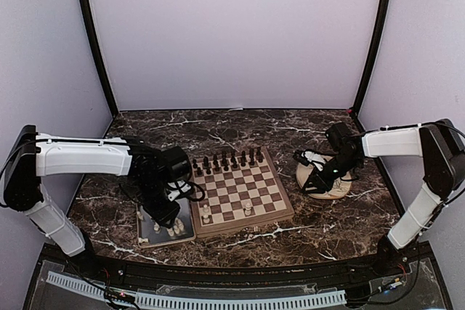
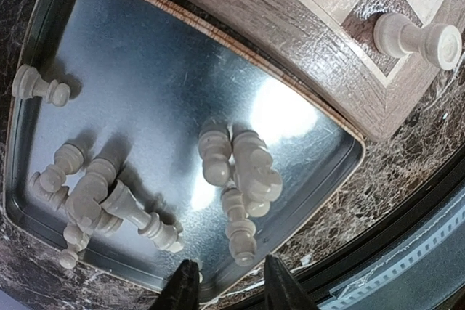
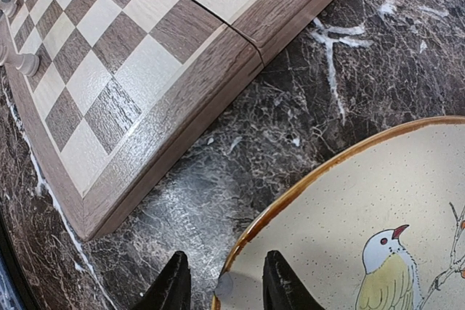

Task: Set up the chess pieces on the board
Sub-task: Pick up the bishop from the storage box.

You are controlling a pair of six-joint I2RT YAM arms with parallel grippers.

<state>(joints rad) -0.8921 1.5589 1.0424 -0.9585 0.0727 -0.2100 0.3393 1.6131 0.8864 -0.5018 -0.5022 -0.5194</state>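
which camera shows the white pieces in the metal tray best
The left wrist view: the white pieces lie large and sharp on the tray. The top view shows them only as tiny pale specks. The right wrist view misses them entirely.

Shows a grey metal tray flat at left on a dark, white-veined marble bench, and a cream speckled plate with brown rim and painted bird at right.
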